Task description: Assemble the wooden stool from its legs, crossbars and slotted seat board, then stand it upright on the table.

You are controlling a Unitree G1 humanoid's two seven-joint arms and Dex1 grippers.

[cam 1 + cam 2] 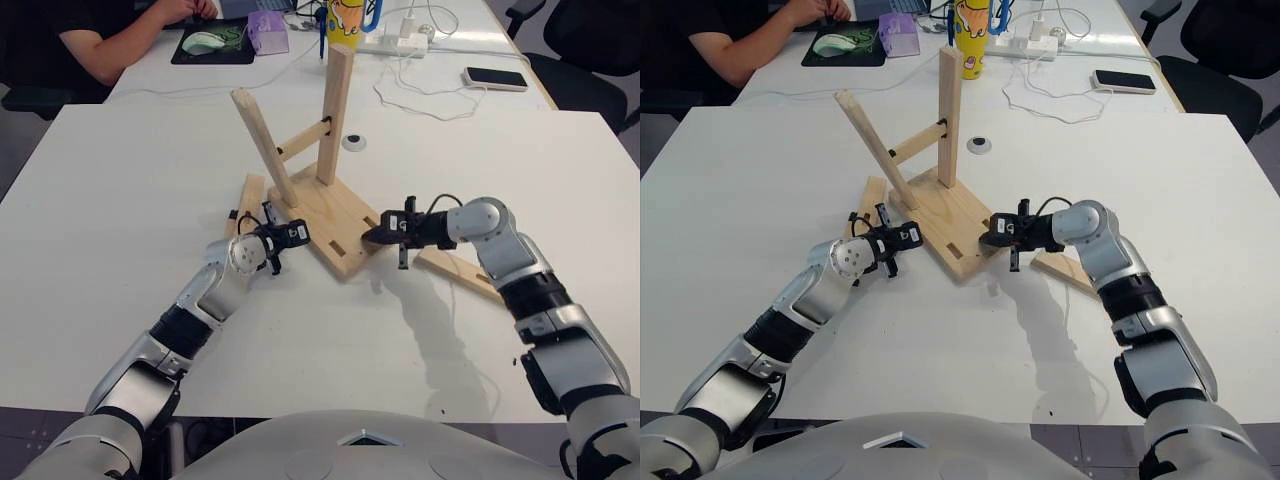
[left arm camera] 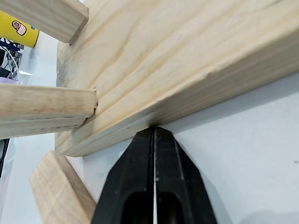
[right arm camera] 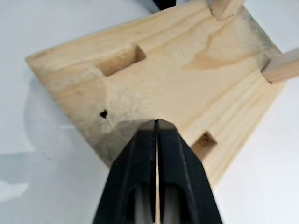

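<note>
Two legs stand in the seat board (image 1: 335, 225), which lies underside up near the middle of the white table (image 1: 130, 200). One leg (image 1: 335, 110) is close to upright. The other leg (image 1: 265, 145) leans toward the robot's left. A short crossbar (image 1: 303, 140) runs between them about halfway up.

On the board's near half, two rectangular slots (image 3: 119, 60) stand open.

The left end effector (image 2: 154, 140) is closed, its fingers pressed together with nothing between them. Its tip touches the board's left side edge just above the tabletop.

The right end effector (image 3: 156, 128) is closed as well and holds nothing. Its tip is at the board's right corner, over the top face. Whether it presses on the wood cannot be told.

A loose wooden piece (image 1: 248, 195) lies flat just beside the board on the left, behind the left end effector. Another loose piece (image 1: 455, 270) lies on the right, partly under the right forearm.

A small round disc (image 1: 353, 141) sits on the table just behind the legs. On the next table back are a yellow bottle (image 1: 345, 18) and a phone (image 1: 495, 78).
</note>
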